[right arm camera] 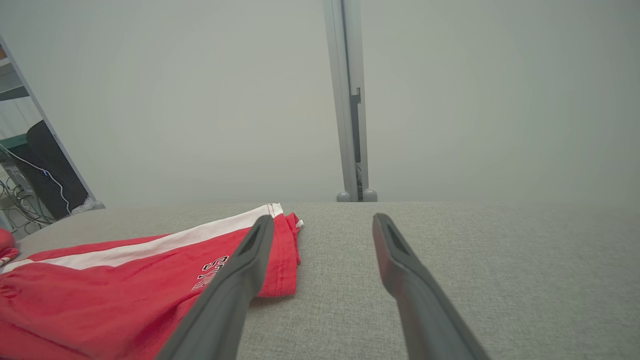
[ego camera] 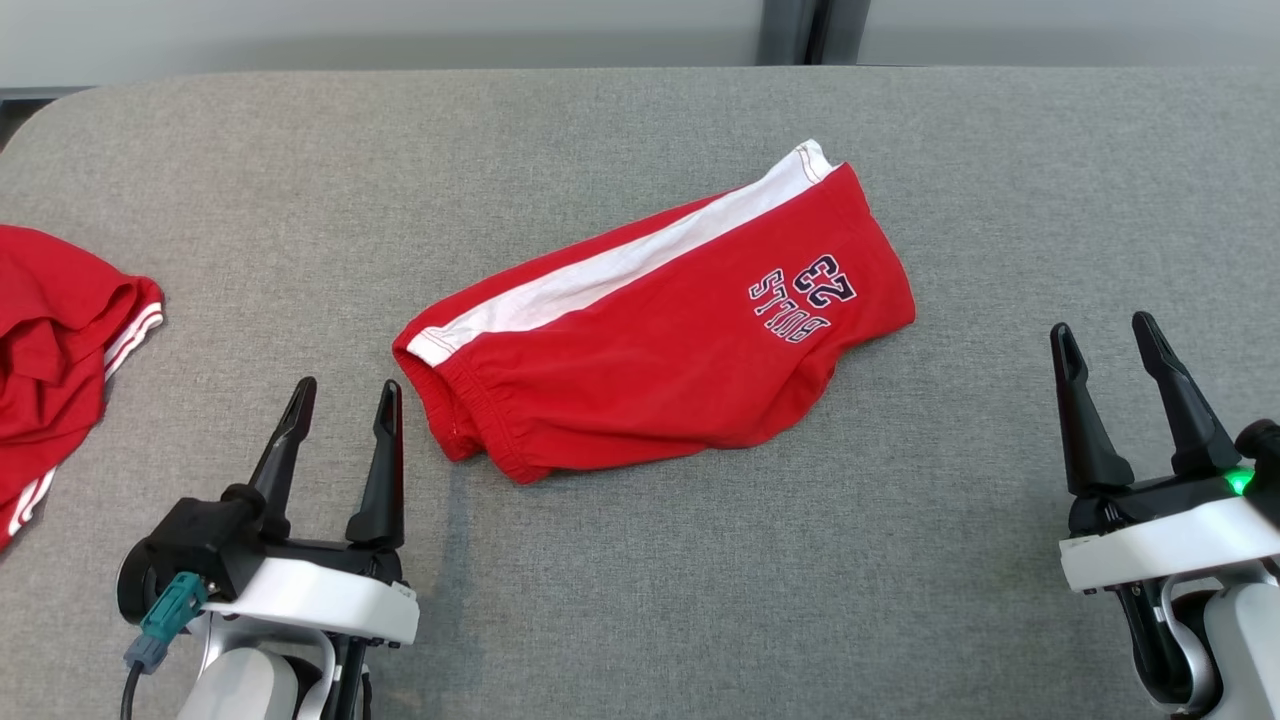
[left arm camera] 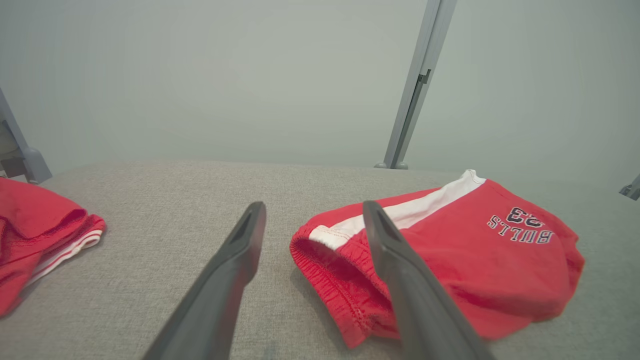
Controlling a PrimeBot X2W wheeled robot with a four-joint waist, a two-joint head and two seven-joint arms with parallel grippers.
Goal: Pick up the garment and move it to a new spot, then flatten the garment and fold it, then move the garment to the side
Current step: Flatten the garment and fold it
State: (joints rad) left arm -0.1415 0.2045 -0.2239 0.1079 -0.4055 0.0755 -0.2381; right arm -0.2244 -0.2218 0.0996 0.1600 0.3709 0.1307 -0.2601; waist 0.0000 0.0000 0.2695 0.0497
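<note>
The garment [ego camera: 660,335] is a pair of red shorts with a white side stripe and dark lettering, lying folded in the middle of the grey table [ego camera: 640,580]. Its elastic waistband faces my left gripper [ego camera: 343,395], which rests open at the lower left, just short of the cloth. In the left wrist view the shorts [left arm camera: 465,260] lie to the right behind the right finger. My right gripper [ego camera: 1105,337] stands open at the lower right, well clear of the leg hem. The right wrist view has the shorts [right arm camera: 125,280] at lower left.
A second red garment with white trim [ego camera: 55,350] lies bunched at the table's left edge, also in the left wrist view [left arm camera: 40,235]. A pale wall with a grey post [right arm camera: 350,100] stands behind the table.
</note>
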